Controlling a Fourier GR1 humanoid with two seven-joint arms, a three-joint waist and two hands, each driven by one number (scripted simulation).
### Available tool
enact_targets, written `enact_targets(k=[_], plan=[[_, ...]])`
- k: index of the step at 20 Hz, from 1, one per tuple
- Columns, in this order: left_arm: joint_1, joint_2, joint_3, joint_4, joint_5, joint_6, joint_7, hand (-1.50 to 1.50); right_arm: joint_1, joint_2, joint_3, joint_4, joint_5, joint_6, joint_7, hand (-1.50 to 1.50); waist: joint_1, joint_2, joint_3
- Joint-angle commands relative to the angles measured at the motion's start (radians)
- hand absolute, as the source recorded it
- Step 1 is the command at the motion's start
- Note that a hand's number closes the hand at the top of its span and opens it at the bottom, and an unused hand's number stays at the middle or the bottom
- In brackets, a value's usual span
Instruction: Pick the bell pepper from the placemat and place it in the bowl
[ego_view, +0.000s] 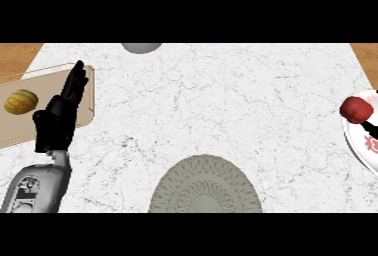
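The red bell pepper (356, 109) is at the far right, over the left rim of the white bowl (357, 148), which has a red pattern inside. Black fingers of my right hand (370, 129) show at the picture's right edge, above and below the pepper and curled round it; the rest of that hand is cut off. The grey woven placemat (205, 186) lies at the bottom middle with nothing on it. My left hand (57, 119) rests open at the left, fingers straight and pointing up, far from the pepper.
A tan wooden board (44, 90) lies under the left hand's fingers at the far left and carries a yellow ribbed fruit (21, 101). A grey round object (142, 47) sits at the counter's far edge. White marble counter (221, 110) spreads between placemat and bowl.
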Motion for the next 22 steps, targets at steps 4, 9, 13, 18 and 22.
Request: enact_targets(k=[4,9,13,18,22], plan=[[0.002,-0.015,-0.009,-0.016,-0.007,0.008,0.007,0.00,-0.131,0.006,-0.061,0.222,-0.052,0.184,-0.177,-1.50,0.001,0.002,0.001],[0.012,0.011,0.016,-0.023,0.005,-0.011,0.004,0.00,-0.129,-0.027,-0.139,0.324,-0.097,0.223,-0.311,-1.50,-0.010,-0.001,0.001],[0.038,0.007,0.013,-0.039,0.005,-0.014,-0.002,0.00,-0.151,-0.111,-0.178,0.381,-0.129,0.362,-0.287,-1.50,-0.012,-0.003,0.000],[-0.007,-0.021,-0.004,-0.016,-0.022,0.017,0.018,0.00,-0.088,-0.233,-0.225,0.423,-0.174,0.565,-0.316,-1.50,-0.029,-0.002,0.001],[0.040,0.014,0.035,-0.018,0.009,-0.015,-0.008,0.00,0.043,-0.230,-0.248,0.421,-0.205,0.694,-0.442,-1.50,-0.044,-0.009,0.001]])
